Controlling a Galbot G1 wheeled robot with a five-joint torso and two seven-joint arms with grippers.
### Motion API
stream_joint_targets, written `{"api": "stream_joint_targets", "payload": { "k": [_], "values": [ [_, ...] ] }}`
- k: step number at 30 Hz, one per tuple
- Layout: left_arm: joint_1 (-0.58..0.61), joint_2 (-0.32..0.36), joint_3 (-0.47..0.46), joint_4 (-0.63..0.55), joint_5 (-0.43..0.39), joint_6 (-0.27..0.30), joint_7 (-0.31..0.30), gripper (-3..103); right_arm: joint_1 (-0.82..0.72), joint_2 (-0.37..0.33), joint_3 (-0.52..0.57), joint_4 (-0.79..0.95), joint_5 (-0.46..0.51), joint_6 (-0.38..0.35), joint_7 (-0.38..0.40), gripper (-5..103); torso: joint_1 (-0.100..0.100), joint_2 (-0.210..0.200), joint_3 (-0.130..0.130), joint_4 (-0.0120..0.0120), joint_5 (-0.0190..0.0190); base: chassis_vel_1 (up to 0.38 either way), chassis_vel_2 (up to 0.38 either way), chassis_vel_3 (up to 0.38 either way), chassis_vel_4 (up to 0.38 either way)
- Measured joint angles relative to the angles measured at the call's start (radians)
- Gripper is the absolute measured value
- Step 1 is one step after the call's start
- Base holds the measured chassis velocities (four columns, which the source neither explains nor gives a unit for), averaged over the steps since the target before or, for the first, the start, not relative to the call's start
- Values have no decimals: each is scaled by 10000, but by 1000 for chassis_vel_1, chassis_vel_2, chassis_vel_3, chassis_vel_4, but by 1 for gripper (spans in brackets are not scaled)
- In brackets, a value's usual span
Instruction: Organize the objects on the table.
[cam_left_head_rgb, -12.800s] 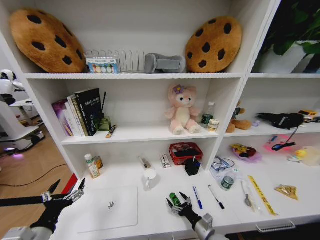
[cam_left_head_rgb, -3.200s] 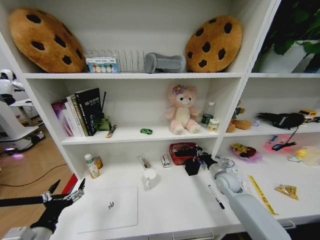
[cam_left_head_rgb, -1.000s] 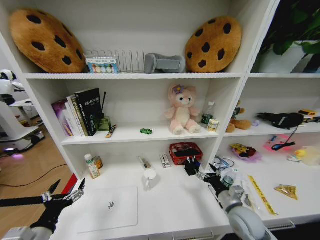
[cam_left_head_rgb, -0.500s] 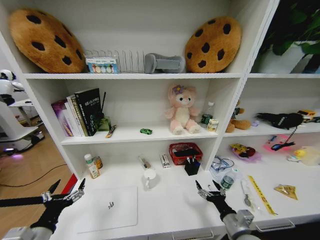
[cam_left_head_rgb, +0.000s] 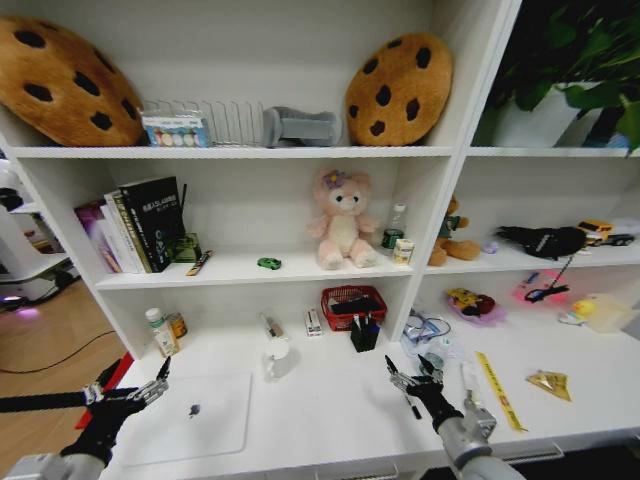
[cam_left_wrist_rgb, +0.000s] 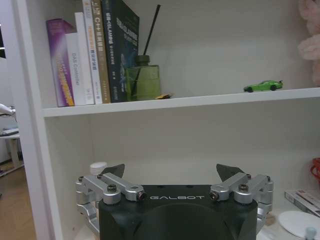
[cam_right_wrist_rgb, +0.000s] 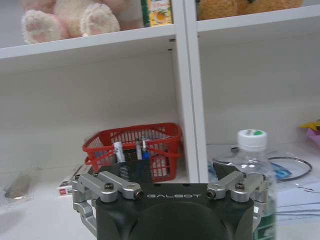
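R gripper (cam_left_head_rgb: 412, 377) spread, empty, over table (cam_left_head_rgb: 330, 410) near black pen (cam_left_head_rgb: 407, 404). L gripper (cam_left_head_rgb: 128, 385) spread, parked far left by laptop (cam_left_head_rgb: 190, 418). Green car (cam_left_head_rgb: 268, 263) on shelf.

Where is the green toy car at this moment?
The green toy car stands on the middle shelf, between the books on its left and the pink plush on its right, above the white mug.

— Where do your cameras look?
— My head looks down on the table (cam_left_head_rgb: 330, 410); my wrists face the shelves from close, low.
— Shared?
— The red basket (cam_left_head_rgb: 352, 304) (cam_right_wrist_rgb: 134, 148).
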Motion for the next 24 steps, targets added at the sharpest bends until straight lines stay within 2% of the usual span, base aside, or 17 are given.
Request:
{"api": "stream_joint_targets", "payload": {
  "k": [3, 4, 8, 12, 13, 15, 16, 18, 20, 24],
  "values": [
    [0, 0, 0, 0, 0, 0, 0, 100, 10, 42, -120, -17, -33, -11, 31, 100, 0, -1, 1, 2, 6, -272, -287, 282, 293],
    [0, 0, 0, 0, 0, 0, 0, 100, 35, 53, -183, -35, -86, 0, 62, 100, -1, 0, -1, 0, -4, -290, -293, 299, 314],
    [0, 0, 1, 0, 0, 0, 2, 100, 334, -22, -587, -186, -467, 157, 58, 100, 1, -2, 2, 0, 10, -308, -306, 298, 315],
    [0, -1, 2, 0, -1, 0, 2, 100, 436, -178, -765, -43, -394, -263, 22, 100, 0, -1, 1, 7, 3, -236, -228, 264, 285],
    [1, -2, 2, -2, 0, 0, 3, 100, 426, -311, -877, 108, -272, -578, -37, 100, -1, -1, 1, 9, 13, -20, -178, 120, 110],
    [1, -2, 2, -1, 0, 0, 3, 100, 386, -414, -1004, 198, -243, -690, -71, 100, -3, 1, -1, 2, 2, 5, -113, 38, 13],
    [0, -1, 2, -1, 0, 0, 3, 100, 345, -434, -1091, 246, -302, -719, -90, 100, -1, 0, -1, -12, 1, -39, -70, 38, 13],
    [0, 0, 2, -1, 0, 0, 4, 100, 246, -429, -1186, 344, -421, -730, -110, 100, 2, -2, 2, -10, 1, -39, 38, -22, -73],
    [0, 0, 0, 1, 0, 0, 3, 100, -107, -301, -1320, 632, -573, -728, -126, 100, 3, -1, 0, 4, -5, 16, 77, -34, -82],
    [0, 0, -3, 2, 0, 0, 0, 100, -511, 18, -1491, 696, -854, -510, -295, 100, 3, -1, 0, 3, 0, 51, 85, -46, -48]
  ]
}}
